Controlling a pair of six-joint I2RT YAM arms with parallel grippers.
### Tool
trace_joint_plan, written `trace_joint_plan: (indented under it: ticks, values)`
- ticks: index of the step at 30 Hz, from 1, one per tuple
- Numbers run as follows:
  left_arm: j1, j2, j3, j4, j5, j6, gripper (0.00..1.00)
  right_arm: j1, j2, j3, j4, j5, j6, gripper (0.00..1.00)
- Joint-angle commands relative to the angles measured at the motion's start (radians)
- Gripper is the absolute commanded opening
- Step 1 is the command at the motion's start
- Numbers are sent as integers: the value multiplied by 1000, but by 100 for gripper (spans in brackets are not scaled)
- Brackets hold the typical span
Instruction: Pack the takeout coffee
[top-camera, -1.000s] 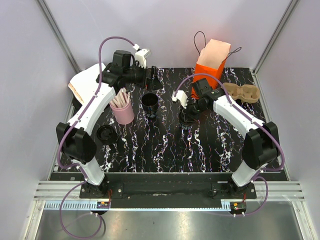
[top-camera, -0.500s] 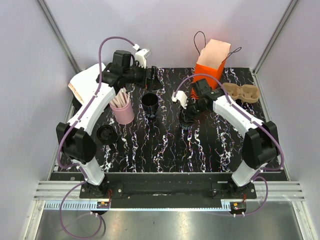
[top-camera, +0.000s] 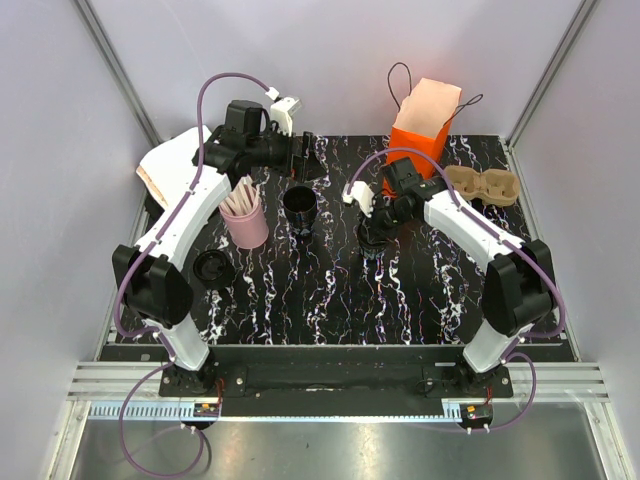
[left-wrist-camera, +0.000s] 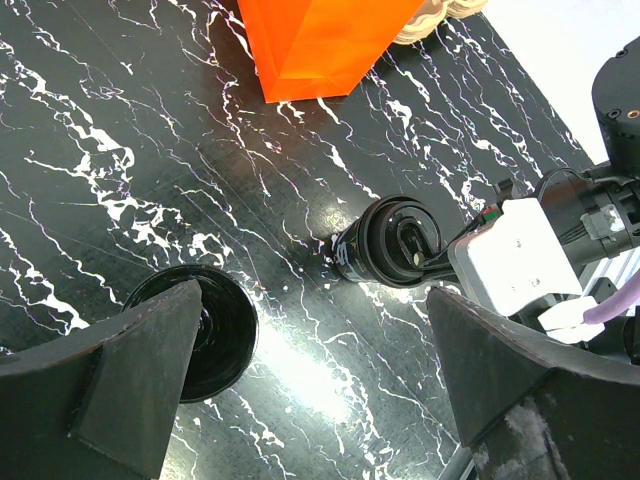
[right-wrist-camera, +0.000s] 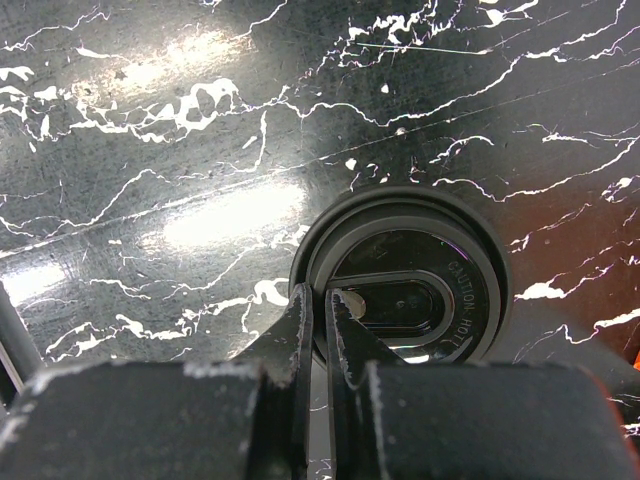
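The right gripper (right-wrist-camera: 318, 322), jaws shut, holds nothing and only touches the lid (right-wrist-camera: 415, 290) on the takeout coffee (left-wrist-camera: 360, 250), which stands mid-table near the orange bag (top-camera: 424, 128), so a lift now would leave the cup behind, while the left gripper (left-wrist-camera: 320, 380) hovers wide open and empty.

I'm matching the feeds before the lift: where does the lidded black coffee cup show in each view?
Top external: lidded cup just right of centre, under the right tool.
Left wrist: lidded cup right of centre, its lid turned toward the camera.
Right wrist: lidded cup lower centre-right, seen from above, lid filling much of the view.
Shared landmark: the right tool, shut and touching the lid, shows in all three.
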Motion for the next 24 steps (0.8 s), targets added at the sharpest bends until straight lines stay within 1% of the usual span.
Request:
trace_joint_plan:
  ticks: [1,12,24]
  values:
    - [1,-40,0,57,35,-12,99,7,8,4,40,5,8,0]
    - [1,-37,0,57,37,-12,99,8,17,2,43,8,11,0]
    - [1,-31,3,58,35,-15,99,7,-31,6,40,6,15,0]
